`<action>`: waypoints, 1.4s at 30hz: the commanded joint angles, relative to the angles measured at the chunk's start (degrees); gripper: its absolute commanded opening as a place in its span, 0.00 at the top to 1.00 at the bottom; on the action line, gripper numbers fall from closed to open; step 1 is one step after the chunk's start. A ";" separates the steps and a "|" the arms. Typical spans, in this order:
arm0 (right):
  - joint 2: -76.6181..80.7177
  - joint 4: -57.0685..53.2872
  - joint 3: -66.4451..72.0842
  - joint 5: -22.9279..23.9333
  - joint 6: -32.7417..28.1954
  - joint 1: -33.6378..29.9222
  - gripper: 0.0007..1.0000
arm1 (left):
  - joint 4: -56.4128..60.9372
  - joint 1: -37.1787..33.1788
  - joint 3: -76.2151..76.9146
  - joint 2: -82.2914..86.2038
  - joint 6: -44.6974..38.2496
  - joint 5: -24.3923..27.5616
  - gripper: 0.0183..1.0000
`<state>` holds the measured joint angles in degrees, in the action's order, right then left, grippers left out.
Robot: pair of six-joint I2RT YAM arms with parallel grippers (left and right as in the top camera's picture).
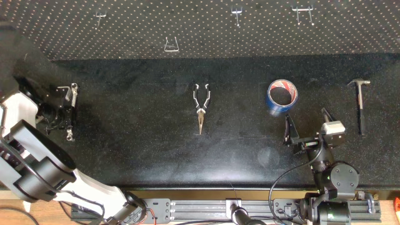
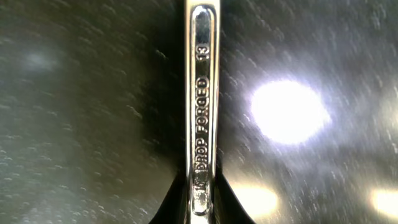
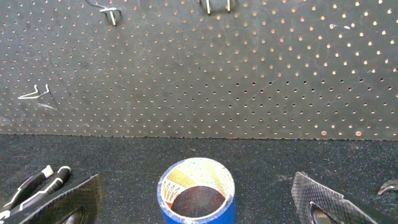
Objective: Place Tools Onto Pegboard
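1. the left gripper (image 1: 67,115), at nine o'clock on the black mat (image 1: 144,144), has its fingers closed on a silver wrench (image 2: 202,106). the shaft runs straight out between the two dark fingertips.
2. whether the wrench touches the mat or hangs just above it is hard to tell from the glare-streaked close view.
3. the right gripper (image 1: 306,125) sits at about four o'clock on the mat, fingers spread wide and holding nothing. the blue tape roll (image 3: 196,191) lies flat, hole up, just ahead of the gap between them.
4. pliers (image 1: 200,106) lie at the mat's centre, handles towards twelve o'clock and nose towards six.
5. a hammer (image 1: 360,106) lies at three o'clock, well apart from the tape roll, head towards twelve o'clock and handle towards six.
6. the pegboard (image 1: 187,25) stands along the twelve o'clock edge, carrying metal hooks (image 1: 236,12) with no tool hung on them.
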<state>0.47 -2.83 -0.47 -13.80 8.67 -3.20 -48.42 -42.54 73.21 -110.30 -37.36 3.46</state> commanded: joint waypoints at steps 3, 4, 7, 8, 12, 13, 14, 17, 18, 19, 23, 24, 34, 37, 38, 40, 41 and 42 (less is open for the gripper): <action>-0.35 -0.13 0.24 -0.13 -0.81 0.39 0.00 | 5.07 3.89 -2.47 21.77 13.57 0.37 0.99; -0.35 -0.13 0.24 -0.15 -0.81 0.39 0.00 | 4.94 4.96 -3.93 25.31 13.57 0.00 0.99; -0.35 -0.15 0.24 -0.15 -0.81 0.39 0.00 | 8.02 9.53 -13.64 38.23 15.82 0.22 0.99; -0.35 -0.13 0.24 -0.15 -0.81 0.39 0.00 | 12.28 12.24 -21.16 46.23 18.10 0.24 0.99; -0.35 -0.13 0.24 -0.15 -0.81 0.39 0.00 | 24.55 18.03 -36.68 61.96 24.00 0.28 0.99; -0.35 -0.13 0.24 -0.15 -0.81 0.39 0.00 | 25.31 20.68 -36.98 62.03 24.11 0.24 0.99; -0.35 -0.15 0.24 -0.13 -0.81 0.39 0.00 | 26.01 21.94 -36.89 61.33 24.11 0.24 0.99; -0.35 -0.13 0.24 -0.15 -0.81 0.39 0.00 | 30.49 23.45 -36.87 58.05 26.16 0.22 0.99; -0.35 -0.13 0.24 -0.15 -0.81 0.39 0.00 | 31.65 23.45 -36.61 57.29 27.78 0.26 0.99; -0.35 -0.13 0.24 -0.15 -0.81 0.39 0.00 | 32.04 23.58 -36.13 56.74 28.57 0.28 0.99; -0.35 -0.13 0.24 -0.15 -0.81 0.39 0.00 | 32.63 27.74 -31.41 53.90 28.79 0.48 0.99; -0.35 -0.15 0.24 -0.15 -0.81 0.39 0.00 | 32.63 28.72 -30.21 53.27 28.79 0.50 0.99; -0.35 -0.13 0.24 -0.13 -0.81 0.39 0.00 | 31.36 30.25 -24.26 46.47 31.15 0.46 0.99; -0.35 -0.13 0.24 -0.13 -0.81 0.39 0.00 | 32.13 30.25 -24.26 44.37 31.17 0.50 0.99; -0.35 -0.13 0.24 -0.15 -0.81 0.39 0.00 | 32.81 30.25 -24.26 44.24 31.15 0.48 0.99; -0.35 -0.13 0.24 -0.15 -0.81 0.39 0.00 | 33.33 30.25 -24.24 43.89 31.15 0.48 0.99; -0.35 -0.13 0.24 -0.15 -0.81 0.39 0.00 | 33.29 30.25 -24.24 43.60 31.15 0.50 0.99; -0.35 -0.13 0.24 -0.15 -0.81 0.39 0.00 | 33.27 30.25 -24.24 42.99 31.15 0.48 0.99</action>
<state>0.47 -2.83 -0.49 -13.80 8.51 -3.20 -15.77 -12.43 47.29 -66.32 -7.20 3.49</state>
